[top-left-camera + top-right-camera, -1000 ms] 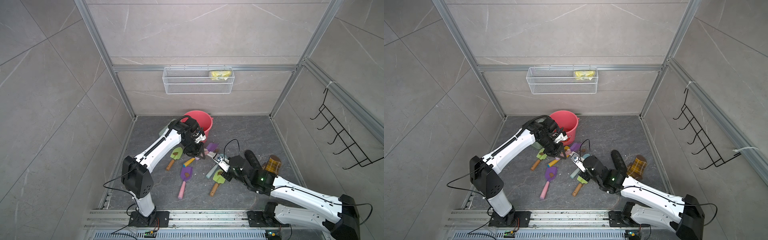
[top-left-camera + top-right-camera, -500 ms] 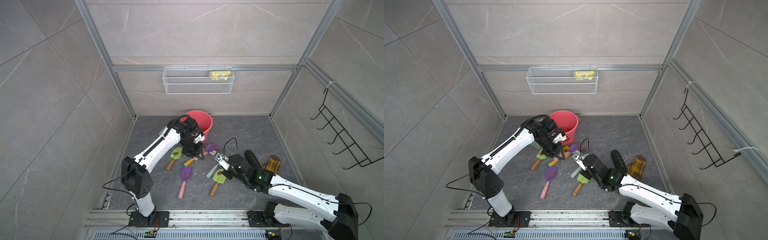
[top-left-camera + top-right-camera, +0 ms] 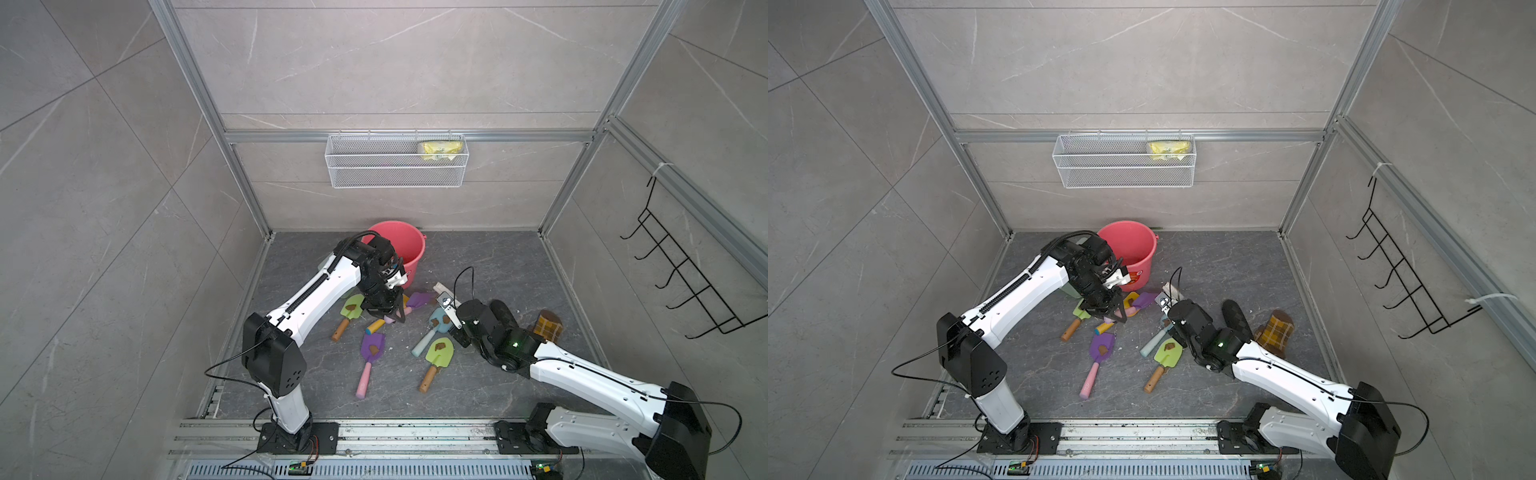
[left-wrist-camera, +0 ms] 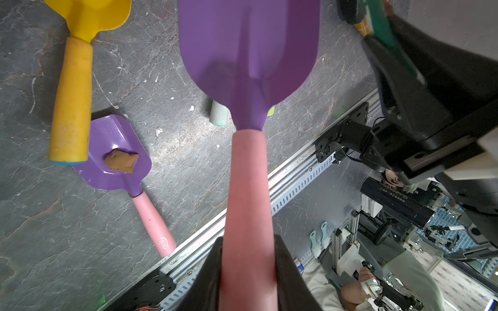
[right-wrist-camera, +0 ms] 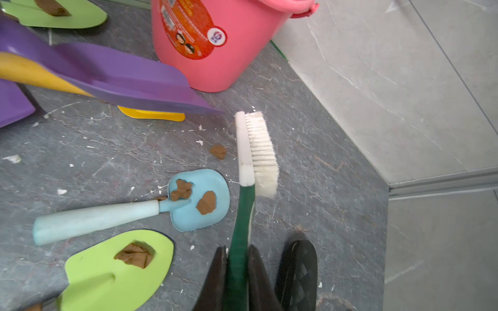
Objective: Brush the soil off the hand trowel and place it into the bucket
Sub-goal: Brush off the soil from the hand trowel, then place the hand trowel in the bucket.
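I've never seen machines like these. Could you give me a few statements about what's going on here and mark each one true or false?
1. The left gripper grips a purple trowel by its pink handle. True.
2. That trowel's blade carries a brown lump. False: the blade face seen in the left wrist view looks clean.
3. The right gripper holds a brush with a green handle. True.
4. The blue trowel is clean. False: brown soil lumps lie on its blade.
5. The bucket lies tipped on its side. False: it stands upright.
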`<state>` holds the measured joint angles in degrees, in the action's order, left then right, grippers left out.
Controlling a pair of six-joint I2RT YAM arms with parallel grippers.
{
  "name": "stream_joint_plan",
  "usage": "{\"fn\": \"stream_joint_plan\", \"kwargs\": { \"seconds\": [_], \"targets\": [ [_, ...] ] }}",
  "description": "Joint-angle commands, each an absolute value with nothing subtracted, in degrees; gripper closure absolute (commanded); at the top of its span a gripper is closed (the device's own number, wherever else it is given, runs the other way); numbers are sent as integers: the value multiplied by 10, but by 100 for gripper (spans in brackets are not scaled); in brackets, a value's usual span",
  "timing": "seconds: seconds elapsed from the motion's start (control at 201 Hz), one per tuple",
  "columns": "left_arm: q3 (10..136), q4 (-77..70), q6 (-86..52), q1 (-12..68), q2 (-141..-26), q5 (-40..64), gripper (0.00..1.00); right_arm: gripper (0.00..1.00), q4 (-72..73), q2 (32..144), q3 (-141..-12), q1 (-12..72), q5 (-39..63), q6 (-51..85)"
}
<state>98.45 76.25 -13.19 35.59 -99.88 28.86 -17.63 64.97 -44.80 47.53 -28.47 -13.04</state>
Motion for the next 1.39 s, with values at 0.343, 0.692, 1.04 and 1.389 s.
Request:
{"fn": "stream_joint_plan", "kwargs": {
  "seconds": [0.343,0.692,1.04,1.389],
  "targets": [
    [1066,777,-116,338,-939,112,100,100,-230,593,-464,474,-153,-52],
    [1225,756,-87,299,-1029,-30,100,100,-236,618,-507,470,-145,-50],
    [1406,795,-49,298,-1196,-45,93,100,-283,560,-512,471,-148,-32],
    [1457,773,-27,298,-1289,-41,81,100,-295,531,-486,470,-136,-8]
  ]
}}
